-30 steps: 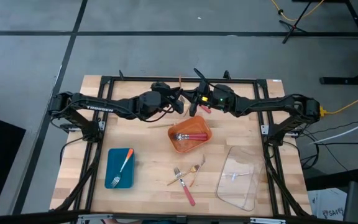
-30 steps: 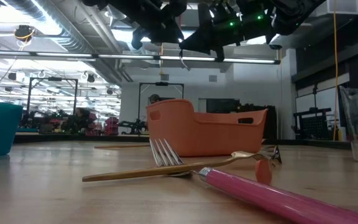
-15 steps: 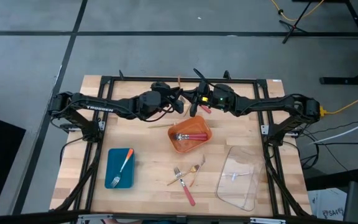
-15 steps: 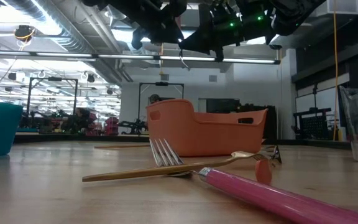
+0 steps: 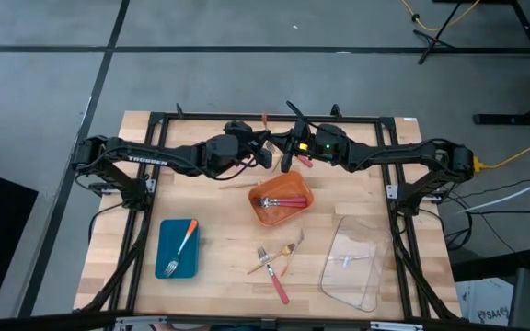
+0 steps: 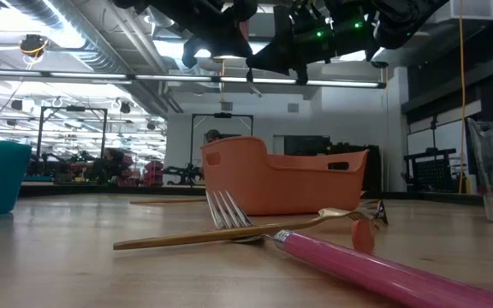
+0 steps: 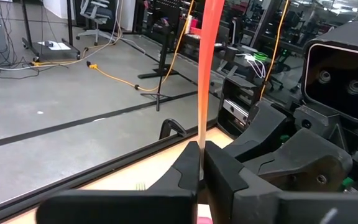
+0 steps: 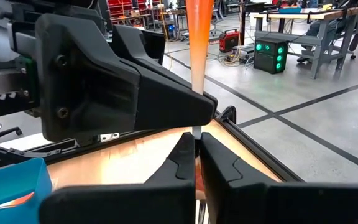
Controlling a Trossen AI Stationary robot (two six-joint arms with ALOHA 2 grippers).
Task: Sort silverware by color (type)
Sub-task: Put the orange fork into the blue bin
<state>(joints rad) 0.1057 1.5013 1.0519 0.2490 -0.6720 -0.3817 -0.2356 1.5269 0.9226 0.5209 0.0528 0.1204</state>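
Orange-handled fork point(image 7: 207, 74) clamped in both end effectors, left point(image 7: 199, 163) and right point(image 8: 196, 151).

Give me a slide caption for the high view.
Left gripper and right gripper meet beyond the orange tray, both pinching one orange-handled fork.

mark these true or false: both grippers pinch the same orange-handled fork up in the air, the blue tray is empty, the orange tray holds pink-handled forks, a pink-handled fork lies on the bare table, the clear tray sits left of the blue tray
1. True: the left gripper and the right gripper both pinch one orange-handled fork, off the table.
2. False: the blue tray holds an orange-handled fork.
3. True: the orange tray holds pink-handled forks.
4. True: a pink-handled fork lies on the table.
5. False: the clear tray is at the table's right side.
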